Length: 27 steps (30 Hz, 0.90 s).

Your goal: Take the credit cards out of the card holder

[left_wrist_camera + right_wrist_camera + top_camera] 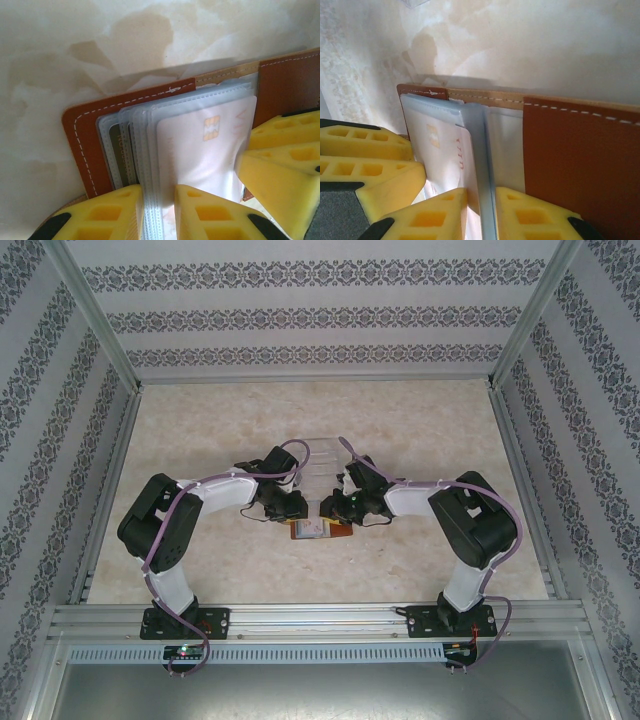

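Card holder (322,531) lies open on the marbled table (200,440), near the centre, betw. the two arms and just on the near side of a clear plastic stand (322,455). Its reddish-brown leather w/ white stitching lies flat on the surface. A fan of clear sleeves (145,130) rises from its middle.

Left gripper (157,205): its yellow fingers (100,220) are part open over the lower edge of the sleeve stack, w/ sleeve edges and the whitish card's left edge showing betw. them. The frontmost sleeve holds the whitish card (200,150), gold chip showing (card fully inside its pocket). A darker card (116,150) shows thru a sleeve further back, on the left of that view.

Right gripper (481,207): its fingers (540,220) are likewise part open over the sleeves, w/ a thin pale stack near the fold betw. them. In the right wrist view the whitish card's red marks show thru the plastic left of that gap, and the brown leather flap lies to the right.

The two grippers sit v. close together over the holder. Whether they touch each other can't be told.
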Available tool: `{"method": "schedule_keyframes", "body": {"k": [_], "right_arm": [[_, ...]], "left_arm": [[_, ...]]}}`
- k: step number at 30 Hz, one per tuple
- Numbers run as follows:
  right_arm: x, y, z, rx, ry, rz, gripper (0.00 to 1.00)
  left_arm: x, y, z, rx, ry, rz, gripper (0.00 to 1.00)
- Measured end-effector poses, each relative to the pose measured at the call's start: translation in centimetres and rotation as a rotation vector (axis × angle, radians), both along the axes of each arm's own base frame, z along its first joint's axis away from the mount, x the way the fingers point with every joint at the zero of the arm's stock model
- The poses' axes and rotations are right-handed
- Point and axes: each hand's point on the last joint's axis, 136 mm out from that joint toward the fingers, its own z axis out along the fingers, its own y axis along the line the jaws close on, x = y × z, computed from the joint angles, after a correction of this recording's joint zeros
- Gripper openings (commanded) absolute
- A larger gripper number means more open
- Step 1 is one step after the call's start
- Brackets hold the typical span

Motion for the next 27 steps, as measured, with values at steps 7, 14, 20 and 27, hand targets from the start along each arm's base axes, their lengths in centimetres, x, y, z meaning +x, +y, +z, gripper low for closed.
{"method": "schedule_keyframes", "body": {"k": [7, 14, 20, 27], "right_arm": [[-0.1, 0.0, 0.0, -0.019, 0.011, 0.001, 0.18], [0.0, -0.5, 0.0, -0.055, 0.007, -0.011, 0.18], [-0.2, -1.1, -0.1, -0.09, 0.007, -0.021, 0.17], [-0.3, -1.6, 0.0, -0.114, 0.002, -0.022, 0.17]], "left_arm": [[0.0, -0.1, 0.1, -0.002, -0.003, -0.002, 0.3], [-0.1, 0.0, 0.3, 0.003, -0.009, -0.003, 0.31], [-0.2, 0.0, 0.2, 0.003, -0.008, -0.003, 0.3], [-0.2, 0.1, 0.1, 0.009, -0.009, -0.002, 0.25]]}}
